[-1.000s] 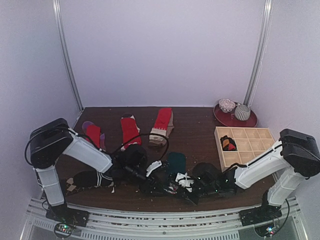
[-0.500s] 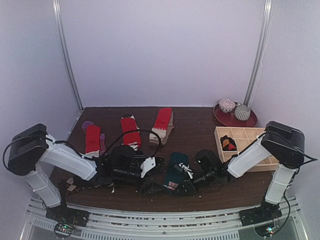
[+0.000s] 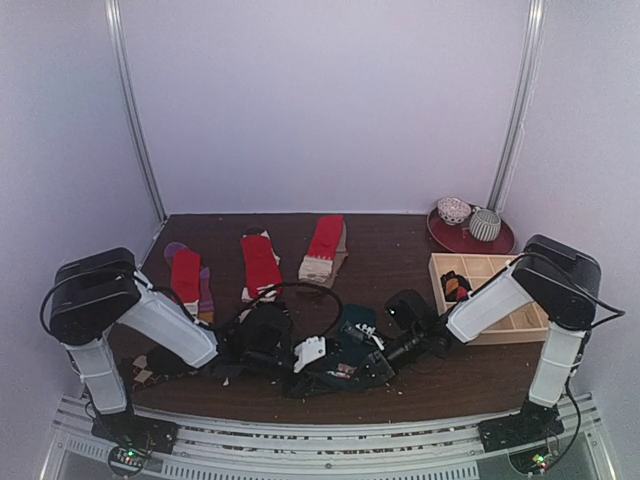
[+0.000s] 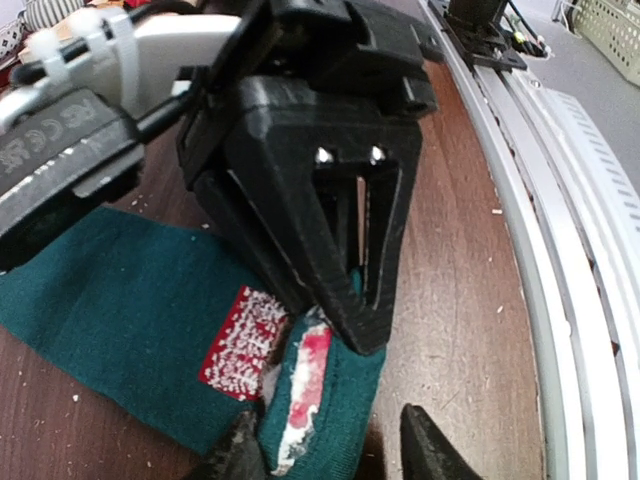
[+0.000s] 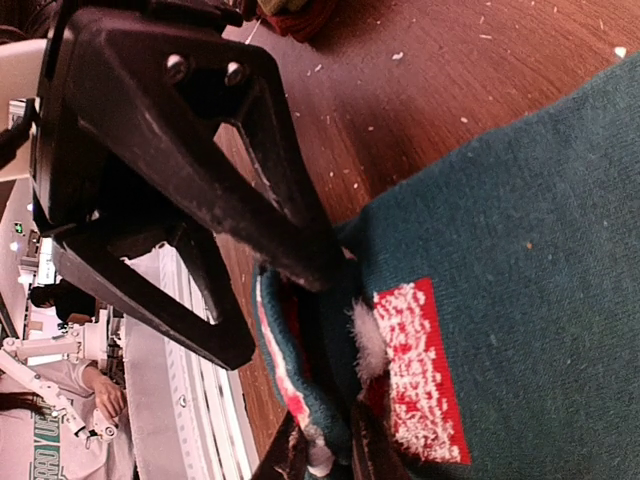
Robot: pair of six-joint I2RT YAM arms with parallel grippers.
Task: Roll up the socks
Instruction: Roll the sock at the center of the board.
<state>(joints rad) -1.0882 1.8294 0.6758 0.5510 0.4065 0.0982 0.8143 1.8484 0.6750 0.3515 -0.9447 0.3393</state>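
Up front, right fingers (image 4: 280, 180) pinching teal sock (image 4: 130, 310)

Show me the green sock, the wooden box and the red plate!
green sock (image 4: 120, 300): left wrist view, flat cloth beside the red patch.
wooden box (image 3: 495, 258): top view, its far rim.
red plate (image 3: 460, 244): top view, bare front part.

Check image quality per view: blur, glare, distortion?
Top external: even light, but the teal sock blends into the dark table. Left wrist: wide-angle lens bends the rail; sock sharp. Right wrist: sock sharp, background at left washed out.
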